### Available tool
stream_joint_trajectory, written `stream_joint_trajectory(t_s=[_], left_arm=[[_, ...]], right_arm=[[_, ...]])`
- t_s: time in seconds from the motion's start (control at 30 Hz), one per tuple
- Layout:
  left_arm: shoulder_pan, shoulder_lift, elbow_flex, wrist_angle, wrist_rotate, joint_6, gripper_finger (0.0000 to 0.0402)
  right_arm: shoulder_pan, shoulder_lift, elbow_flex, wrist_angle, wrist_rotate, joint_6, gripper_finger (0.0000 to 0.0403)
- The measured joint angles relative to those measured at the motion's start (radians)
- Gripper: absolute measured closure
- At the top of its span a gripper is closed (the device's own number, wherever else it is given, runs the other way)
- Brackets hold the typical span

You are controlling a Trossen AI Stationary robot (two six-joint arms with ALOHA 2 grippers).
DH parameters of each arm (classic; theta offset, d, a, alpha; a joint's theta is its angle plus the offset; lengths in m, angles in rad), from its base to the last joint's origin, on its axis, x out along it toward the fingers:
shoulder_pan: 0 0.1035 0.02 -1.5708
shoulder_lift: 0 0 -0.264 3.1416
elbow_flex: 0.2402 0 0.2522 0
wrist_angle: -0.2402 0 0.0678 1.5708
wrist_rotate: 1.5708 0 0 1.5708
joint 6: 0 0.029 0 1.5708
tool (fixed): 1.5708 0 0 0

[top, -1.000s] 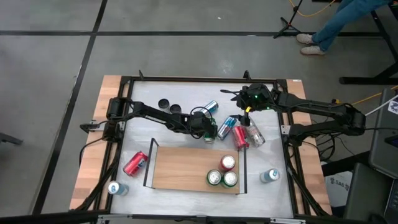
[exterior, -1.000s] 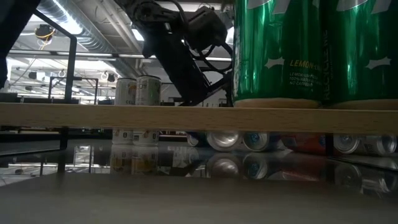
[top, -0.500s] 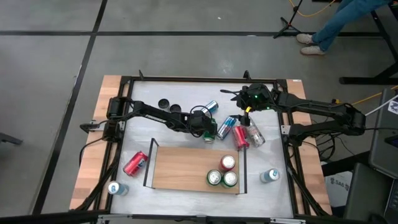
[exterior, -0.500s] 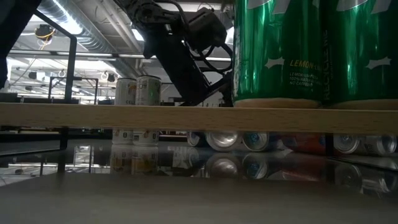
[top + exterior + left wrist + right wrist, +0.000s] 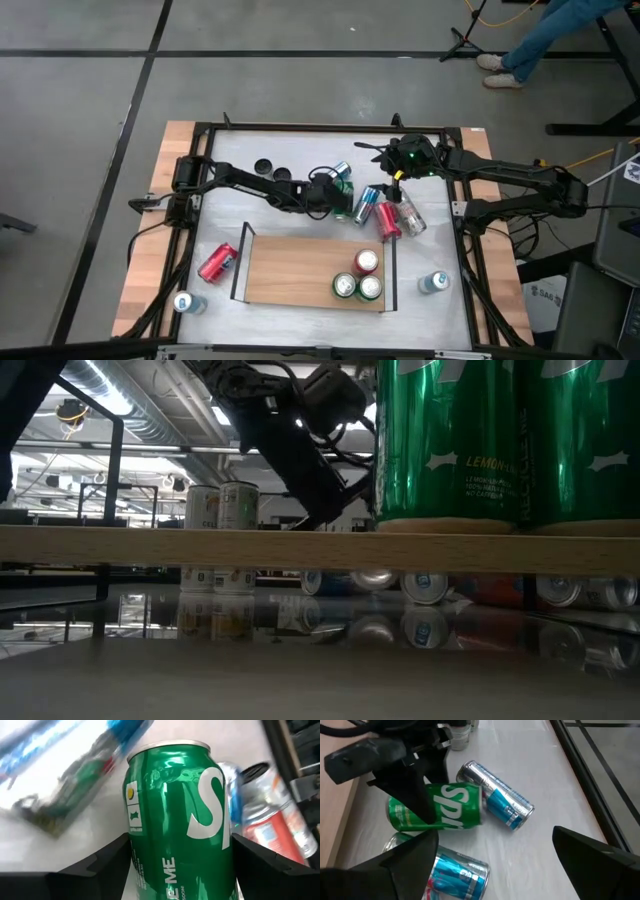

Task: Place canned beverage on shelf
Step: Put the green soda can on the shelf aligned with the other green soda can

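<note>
The step in hand is the grasp. The left gripper (image 5: 335, 195) pinches a green can (image 5: 180, 815) that is on its side just off the table, behind the shelf (image 5: 300, 270). The can sits between its fingers. Next, I think, it must lift the can higher, turn it upright and carry it to the shelf. The right gripper (image 5: 398, 180) waits nearby, spread wide.
</note>
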State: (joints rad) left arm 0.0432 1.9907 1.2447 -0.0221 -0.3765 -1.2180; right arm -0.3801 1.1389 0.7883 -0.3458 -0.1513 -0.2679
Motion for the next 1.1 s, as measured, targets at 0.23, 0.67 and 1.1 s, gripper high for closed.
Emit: stream_joint_trajectory(t_s=[0.23,0.67,1.1], left_arm=[[0.012,0.0,0.0,0.127,-0.081,0.174,0.0124],[0.029,0.0,0.0,0.387,-0.147,0.632,0.0124],[0.032,0.0,0.0,0.49,-0.163,0.944,0.0123]], right_arm=[[0.0,0.0,0.051,-0.03,0.0,0.001,0.002],[-0.149,-0.001,0.158,-0.068,-0.213,0.088,0.002],[-0.303,-0.001,0.158,-0.075,-0.479,0.089,0.002]])
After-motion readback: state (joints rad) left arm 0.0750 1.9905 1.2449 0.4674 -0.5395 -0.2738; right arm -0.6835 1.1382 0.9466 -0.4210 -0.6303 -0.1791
